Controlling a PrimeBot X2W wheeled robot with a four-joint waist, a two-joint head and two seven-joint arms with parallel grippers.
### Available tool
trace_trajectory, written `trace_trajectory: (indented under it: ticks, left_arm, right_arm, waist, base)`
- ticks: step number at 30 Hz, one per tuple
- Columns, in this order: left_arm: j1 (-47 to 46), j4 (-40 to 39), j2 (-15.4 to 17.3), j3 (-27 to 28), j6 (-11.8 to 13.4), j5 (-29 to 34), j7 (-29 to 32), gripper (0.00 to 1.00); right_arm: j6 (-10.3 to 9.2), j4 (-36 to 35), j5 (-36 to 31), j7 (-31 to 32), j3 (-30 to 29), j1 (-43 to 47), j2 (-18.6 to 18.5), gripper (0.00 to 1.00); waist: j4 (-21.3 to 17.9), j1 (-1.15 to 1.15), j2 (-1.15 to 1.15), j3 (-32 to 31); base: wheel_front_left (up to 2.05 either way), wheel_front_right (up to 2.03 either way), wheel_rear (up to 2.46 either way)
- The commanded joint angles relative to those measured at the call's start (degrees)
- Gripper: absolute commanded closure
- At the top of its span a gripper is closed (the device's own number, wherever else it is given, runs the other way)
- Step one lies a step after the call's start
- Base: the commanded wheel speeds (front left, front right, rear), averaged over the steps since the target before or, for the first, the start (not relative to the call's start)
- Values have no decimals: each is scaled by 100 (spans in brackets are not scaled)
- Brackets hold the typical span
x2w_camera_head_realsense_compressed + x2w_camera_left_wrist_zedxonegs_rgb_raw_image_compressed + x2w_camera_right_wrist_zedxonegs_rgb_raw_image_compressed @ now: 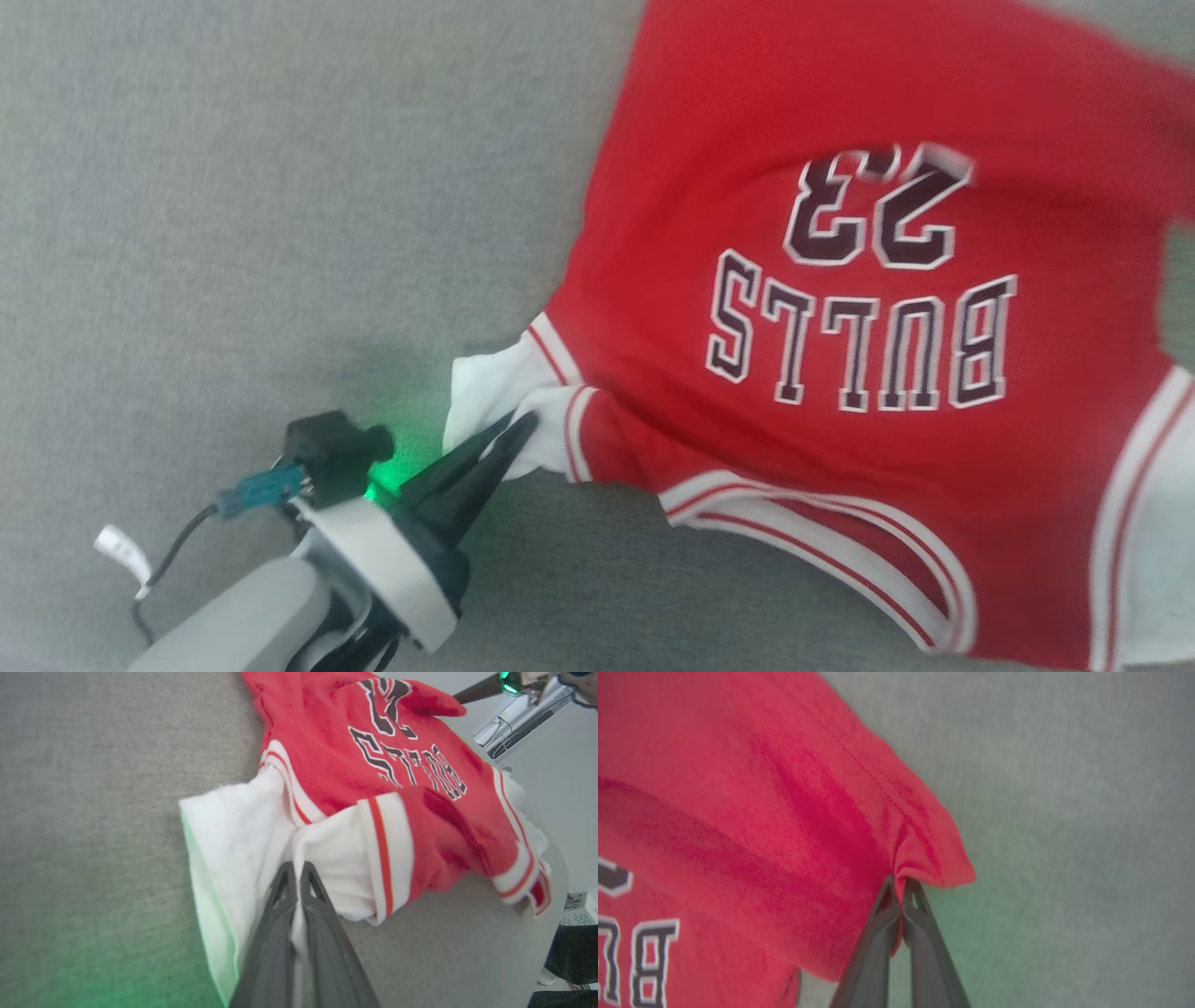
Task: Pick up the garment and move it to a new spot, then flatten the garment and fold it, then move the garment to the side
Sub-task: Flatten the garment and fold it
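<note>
Cannot take in the whole shirt from the head view: runs off the top, right and bottom edges and blurs at the upper right. Reads upside down there, "23" above "BULLS". Loses most of the far white sleeve to the lower right corner. Folds over at the top of the left wrist view, so only part of the number shows. Beyond it, at the right edge, pale floor, cables and dark shapes too cut off to make out. Cuts the lettering short at the lower left edge of the right wrist view.

Lies print side up on the grey cloth surface, across the right half of the head view, with the near white sleeve bunched toward the lower middle. Meets the left gripper there: fingers pressed together, pinching the white sleeve just beside its red-and-white trim, with a green glow on the surface next to it. In the left wrist view, at the lower middle, white cloth caught between the closed tips and spilling to both sides.

At the lower middle of the right wrist view, finds the right gripper with fingers closed on a puckered corner of the red hem, red cloth spreading to the upper left and grey surface to the right
</note>
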Motion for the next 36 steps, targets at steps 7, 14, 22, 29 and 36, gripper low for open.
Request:
trace_trajectory:
  ticks: [7, 14, 22, 29, 36]
  left_arm:
    - [564, 17, 155, 276, 28, -6, 14, 100]
    - [855, 3, 234, 420, 27, -43, 11, 100]
    - [686, 85, 248, 291, 27, -55, 11, 100]
    - [576, 162, 258, 208, 27, -134, 11, 100]
    - [678, 108, 139, 284, 27, -32, 11, 100]
  right_arm:
    - [-3, -1455, 671, 179, -196, 2441, -502, 100]
    - [-3, -2650, 666, 261, -443, 4631, -151, 100]
    - [-2, -3146, 383, 245, 95, 5599, 425, 100]
    - [-2, -3293, 290, -413, 97, 5296, 401, 0]
    - [-2, -4141, 1131, -252, -1106, 5339, -76, 0]
  waist:
    - [-661, 0, 0, -800]
    - [-898, 0, 0, -1065]
    - [-927, 0, 0, -1131]
    - [-989, 0, 0, -1175]
    - [-948, 0, 0, -1147]
  base:
    - [0, 0, 0]
    - [0, 0, 0]
    - [0, 0, 0]
    - [0, 0, 0]
    - [0, 0, 0]
